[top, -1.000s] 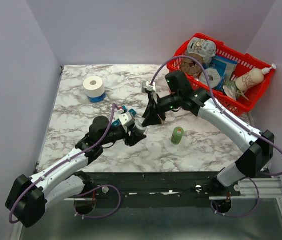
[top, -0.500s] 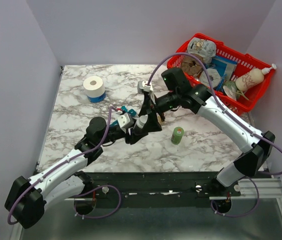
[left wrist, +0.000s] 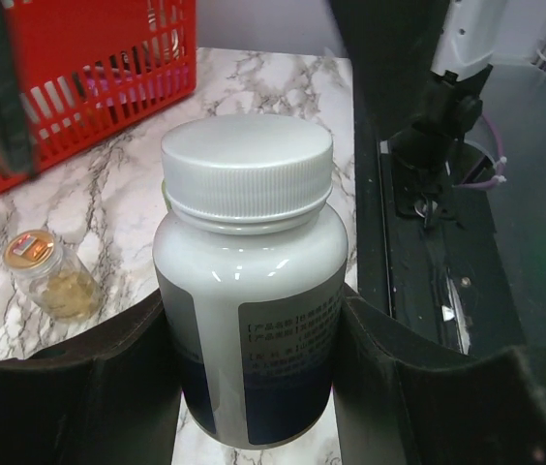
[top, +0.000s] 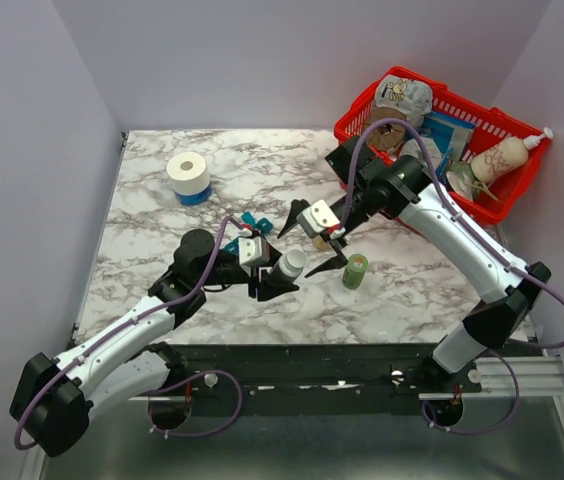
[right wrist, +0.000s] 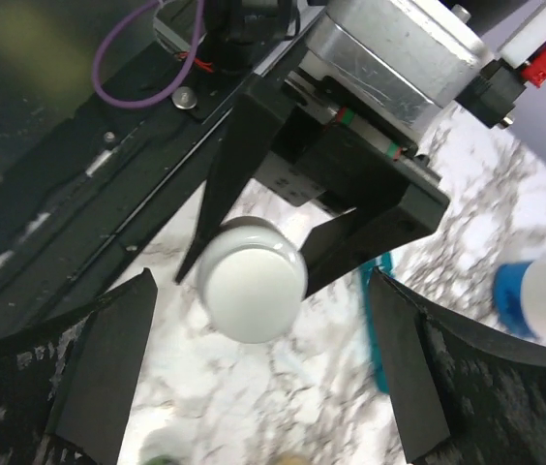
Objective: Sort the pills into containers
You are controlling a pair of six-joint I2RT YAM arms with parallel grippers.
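My left gripper (left wrist: pixel 254 334) is shut on a white pill bottle (left wrist: pixel 246 281) with a white screw cap (top: pixel 291 260), held upright well above the table. My right gripper (top: pixel 312 242) hangs open above and slightly right of that cap (right wrist: pixel 251 279), with its fingers (right wrist: pixel 108 373) wide apart and touching nothing. The teal-blue containers (top: pixel 252 220) lie behind the left wrist, mostly hidden; a thin strip of them (right wrist: pixel 378 310) shows in the right wrist view. No loose pills are visible.
A green bottle (top: pixel 355 271) stands right of the held bottle. A small glass jar with a gold lid (left wrist: pixel 45 276) lies near it. The red basket (top: pixel 507 190) of goods fills the back right corner. A white roll on a blue base (top: pixel 188 175) stands back left.
My right gripper was closed around the bottle's cap; it has opened wide and drawn back up and to the right. The left gripper still holds the bottle, shifted slightly right.
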